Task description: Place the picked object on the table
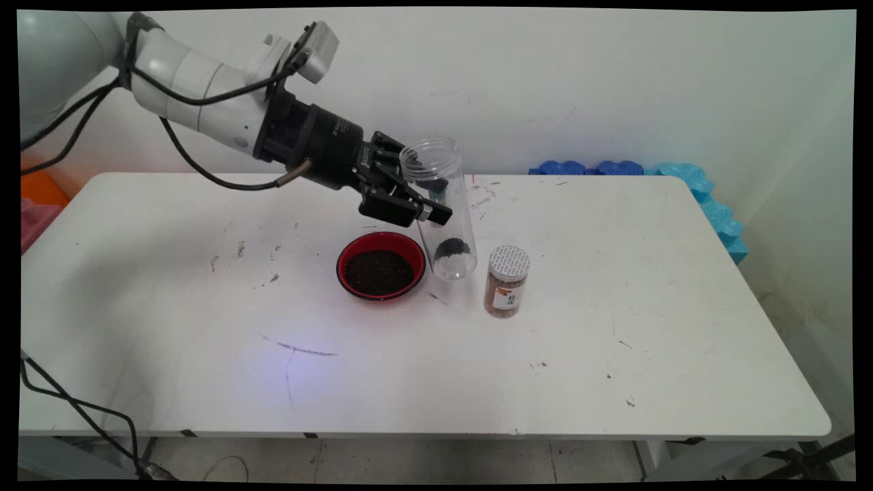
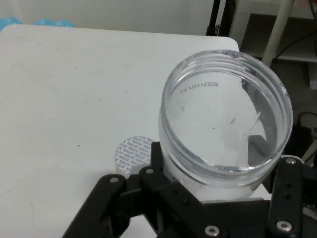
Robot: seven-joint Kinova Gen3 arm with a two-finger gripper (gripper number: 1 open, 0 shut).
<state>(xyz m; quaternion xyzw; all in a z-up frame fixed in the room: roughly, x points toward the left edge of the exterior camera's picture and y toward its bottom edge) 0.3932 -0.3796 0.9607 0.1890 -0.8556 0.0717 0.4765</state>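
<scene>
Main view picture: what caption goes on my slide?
Gripper shut on a tilted clear jar beside a red bowl of dark grains.

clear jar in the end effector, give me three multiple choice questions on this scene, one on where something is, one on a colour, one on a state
1. Where does the small lidded jar stand?
A. picture-right of the clear jar
B. inside the bowl
C. at the table's near left corner

2. What colour is the rim of the bowl?
A. blue
B. red
C. yellow

3. In what state is the clear jar?
A. capped and lying flat on the table
B. open at the top, tilted, held by the end effector
C. filled to the brim

Answers:
1. A: in the main view the small lidded jar stands on the table just to the picture's right of the clear jar.
2. B: the bowl shows a red rim around its dark contents.
3. B: the hand view shows the open mouth with no lid, and the main view shows only a little dark material at the bottom.
</scene>
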